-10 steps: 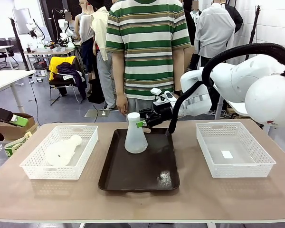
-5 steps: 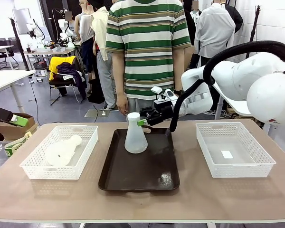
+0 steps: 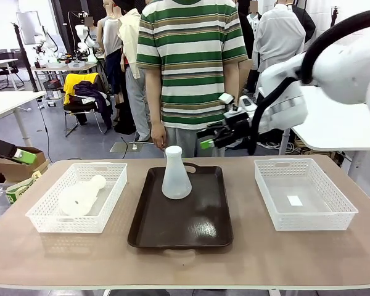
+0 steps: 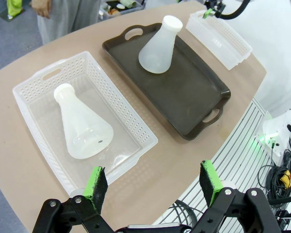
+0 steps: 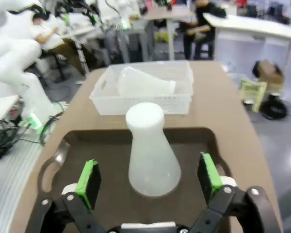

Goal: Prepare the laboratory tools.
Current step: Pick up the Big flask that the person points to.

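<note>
— On the brown tray (image 3: 191, 231) at mid-counter the upright flask (image 3: 176, 176) stands alone. What could upset it?

— The right hand (image 3: 205, 143) hangs near it on the person's side, a little above its cap and not touching. Its jaws are spread wide and empty. A sideways sweep lower than that would, I think, clip the narrow neck and tip the flask over.

— And the lying flask (image 3: 80, 196)?

— It rests on its side in the left basket (image 3: 46, 221), well apart from the right hand. The left hand (image 4: 152, 179) hovers high off the counter's left corner, opened fully and holding nothing. That flask is below and ahead of it.

— Risk there?

— Probably slipping. A smooth sloping body, loose on its side, may roll or squirt out of a pinch. The basket's wall could also block one side of the grip.
</note>
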Robot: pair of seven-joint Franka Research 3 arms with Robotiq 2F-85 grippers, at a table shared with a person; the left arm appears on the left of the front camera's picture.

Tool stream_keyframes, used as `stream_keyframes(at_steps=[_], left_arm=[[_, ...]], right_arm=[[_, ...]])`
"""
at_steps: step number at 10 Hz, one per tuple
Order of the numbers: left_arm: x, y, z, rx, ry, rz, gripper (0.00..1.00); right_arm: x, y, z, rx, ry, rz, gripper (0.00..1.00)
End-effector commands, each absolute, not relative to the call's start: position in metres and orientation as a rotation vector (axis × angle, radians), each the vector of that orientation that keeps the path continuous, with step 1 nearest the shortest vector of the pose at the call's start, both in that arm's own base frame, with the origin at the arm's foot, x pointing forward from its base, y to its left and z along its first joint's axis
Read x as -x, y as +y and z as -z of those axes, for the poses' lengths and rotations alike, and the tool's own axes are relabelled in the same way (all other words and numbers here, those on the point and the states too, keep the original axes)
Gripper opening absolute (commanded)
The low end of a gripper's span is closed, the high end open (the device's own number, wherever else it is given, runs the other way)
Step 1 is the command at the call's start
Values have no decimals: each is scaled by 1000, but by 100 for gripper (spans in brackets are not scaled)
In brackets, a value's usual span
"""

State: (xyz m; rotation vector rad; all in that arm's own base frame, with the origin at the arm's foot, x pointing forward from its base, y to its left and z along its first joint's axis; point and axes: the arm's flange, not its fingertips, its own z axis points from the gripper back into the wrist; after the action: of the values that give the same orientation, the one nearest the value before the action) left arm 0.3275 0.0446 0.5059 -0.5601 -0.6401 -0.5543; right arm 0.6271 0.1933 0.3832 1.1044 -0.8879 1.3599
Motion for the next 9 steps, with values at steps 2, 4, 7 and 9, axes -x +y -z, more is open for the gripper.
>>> stream_keyframes(at_steps=[2, 4, 7, 9], left_arm=[[-328, 47, -505, 580, -652, 572, 100], [-328, 47, -505, 580, -652, 572, 100], [-328, 47, -505, 580, -652, 572, 100], [-328, 47, -505, 580, -652, 572, 100]], right_arm=[[-578, 114, -422, -707, -943, -1198, 100], [-555, 71, -432, -539, -940, -1065, 100], [-526, 24, -422, -489, -967, -918, 100], [-514, 9, -411, -498, -1002, -877, 100]])
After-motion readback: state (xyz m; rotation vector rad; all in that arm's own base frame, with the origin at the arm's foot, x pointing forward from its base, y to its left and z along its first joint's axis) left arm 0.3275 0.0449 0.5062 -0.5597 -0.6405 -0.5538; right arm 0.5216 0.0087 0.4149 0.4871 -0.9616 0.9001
